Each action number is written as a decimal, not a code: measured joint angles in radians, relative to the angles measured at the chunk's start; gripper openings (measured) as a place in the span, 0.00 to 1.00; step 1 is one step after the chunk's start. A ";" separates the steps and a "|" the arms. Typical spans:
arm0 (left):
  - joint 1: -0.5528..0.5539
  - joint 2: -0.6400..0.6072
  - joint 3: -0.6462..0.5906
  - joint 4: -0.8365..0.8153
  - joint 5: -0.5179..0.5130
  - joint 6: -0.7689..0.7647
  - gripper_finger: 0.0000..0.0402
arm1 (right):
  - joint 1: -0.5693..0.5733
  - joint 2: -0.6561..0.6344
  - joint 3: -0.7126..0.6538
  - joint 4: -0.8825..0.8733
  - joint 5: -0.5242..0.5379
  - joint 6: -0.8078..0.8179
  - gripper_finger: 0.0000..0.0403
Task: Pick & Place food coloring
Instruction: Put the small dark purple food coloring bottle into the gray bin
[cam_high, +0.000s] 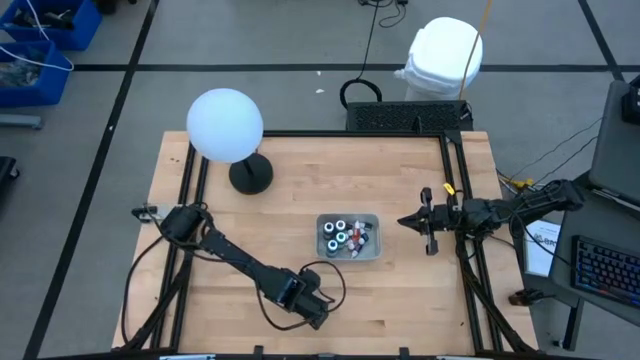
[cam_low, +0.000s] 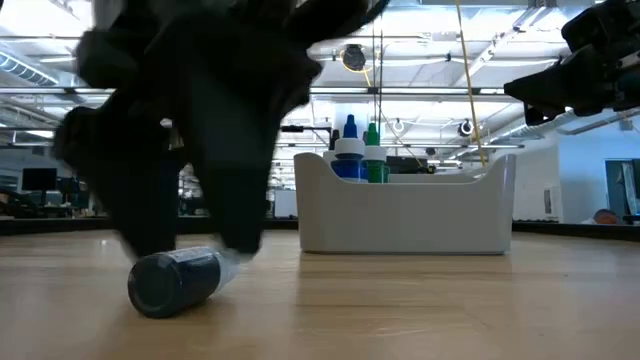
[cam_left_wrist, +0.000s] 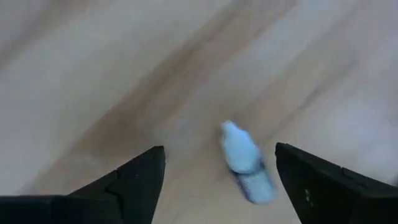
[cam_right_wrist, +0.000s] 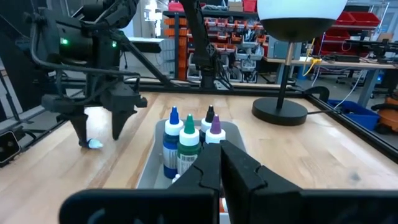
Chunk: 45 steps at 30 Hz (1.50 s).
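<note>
The left gripper hangs low over the wooden table near its front edge, fingers spread wide and holding nothing. One food coloring bottle lies on its side on the wood between them, its label unreadable. The other bottles stand in the grey tray, partly hidden behind its wall, while the right gripper waits pinched shut just beyond the tray.
</note>
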<state>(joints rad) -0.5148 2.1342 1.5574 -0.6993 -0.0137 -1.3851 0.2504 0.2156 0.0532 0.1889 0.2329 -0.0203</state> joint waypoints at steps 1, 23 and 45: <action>0.000 0.002 0.000 0.004 0.014 -0.019 0.76 | 0.000 0.001 0.000 0.002 0.000 -0.002 0.00; -0.002 0.038 0.003 -0.054 0.019 0.215 0.45 | 0.000 0.008 0.000 0.002 0.000 -0.045 0.00; -0.005 0.010 -0.006 0.115 -0.086 0.674 0.18 | 0.000 0.009 0.000 0.009 -0.023 -0.149 0.00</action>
<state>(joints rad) -0.5202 2.1439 1.5511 -0.5843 -0.0999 -0.7108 0.2504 0.2241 0.0532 0.1978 0.2099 -0.1691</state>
